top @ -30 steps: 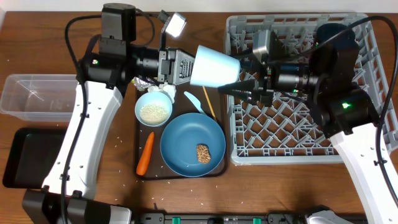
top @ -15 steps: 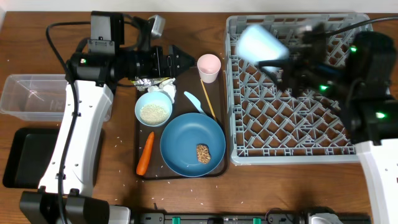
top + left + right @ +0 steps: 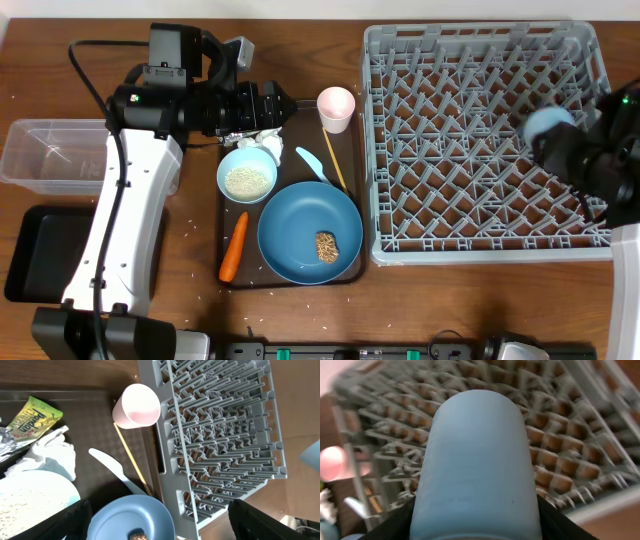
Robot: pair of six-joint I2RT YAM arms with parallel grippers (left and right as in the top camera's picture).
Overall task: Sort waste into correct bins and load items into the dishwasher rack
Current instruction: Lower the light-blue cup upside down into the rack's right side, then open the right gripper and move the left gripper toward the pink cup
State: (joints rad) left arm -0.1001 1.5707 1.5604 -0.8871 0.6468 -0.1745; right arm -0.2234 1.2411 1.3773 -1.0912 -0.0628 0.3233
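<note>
Wood table (image 3: pixel 450 300), lattice rack (image 3: pixel 470 120), right pincer (image 3: pixel 475 532) pinching pale blue cup (image 3: pixel 477 460) (left pincer (image 3: pixel 160 525) spread)

Overhead looks straight down on everything. From the left pincer (image 3: pixel 155 512), the wrist view faces the dishwasher rack (image 3: pixel 220 435) and pink cup (image 3: pixel 137 406) ahead; the right pincer's (image 3: pixel 476 527) sits close behind its pale blue cup (image 3: pixel 477 470), sharing both.

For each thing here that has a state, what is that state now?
pale blue cup, held over the dishwasher rack
right hand, shut on the pale blue cup
left hand, open, empty
pink cup, upright, empty
pale blue bowl, upright, rice inside
large blue plate, flat, brown food chunk on it
dishwasher rack, no dishes set in it
</note>
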